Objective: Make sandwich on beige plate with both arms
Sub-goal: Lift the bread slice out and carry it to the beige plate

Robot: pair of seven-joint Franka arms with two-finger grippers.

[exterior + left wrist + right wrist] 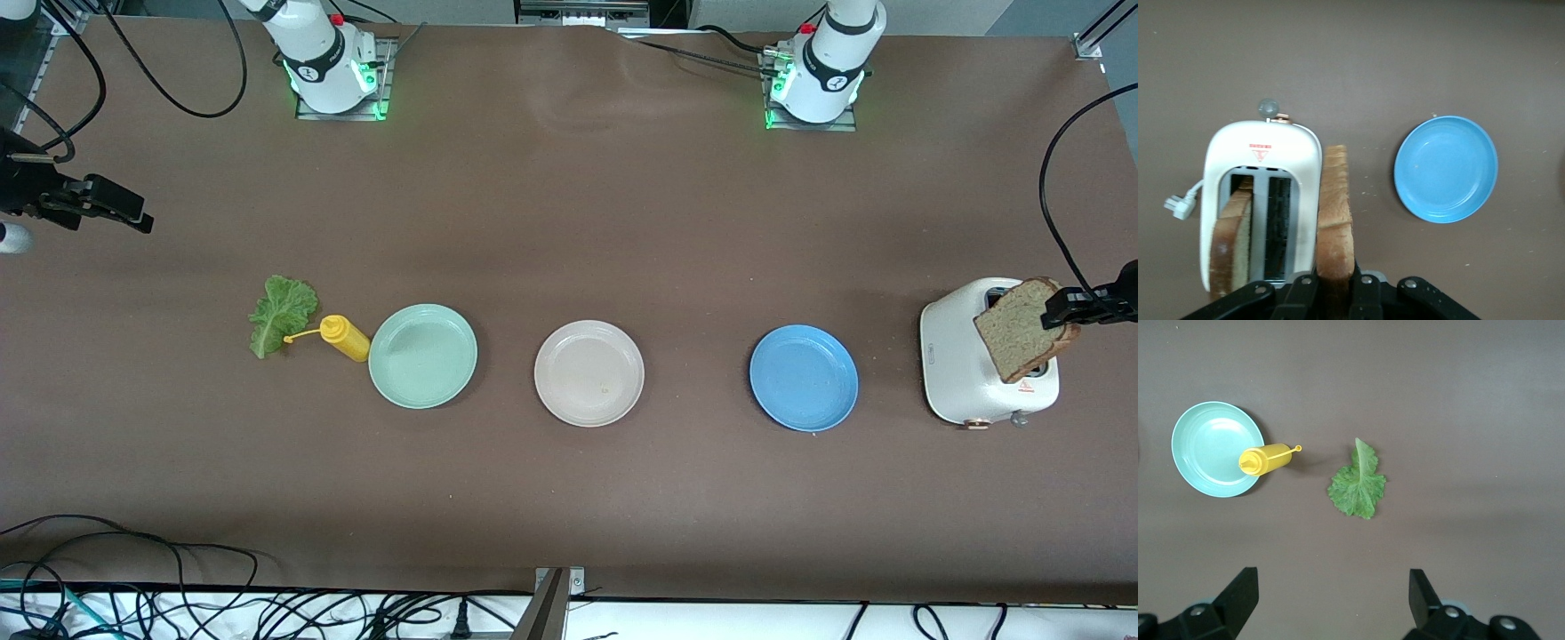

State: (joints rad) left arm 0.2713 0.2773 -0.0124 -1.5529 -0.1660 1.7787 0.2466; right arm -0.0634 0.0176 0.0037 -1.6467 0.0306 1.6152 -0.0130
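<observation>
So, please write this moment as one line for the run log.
left pincer: shut on bread slice, over toaster | right pincer: open, waits above lettuce leaf | beige plate: bare

Matt brown table, shiny plastic wares

The table (569, 204) looks matt and cloth-like; the beige plate (589, 373), mint plate (422, 356) and blue plate (804, 378) are smooth plastic, the toaster (956, 364) glossy white, the bread slice (1022, 333) coarse-grained.
</observation>
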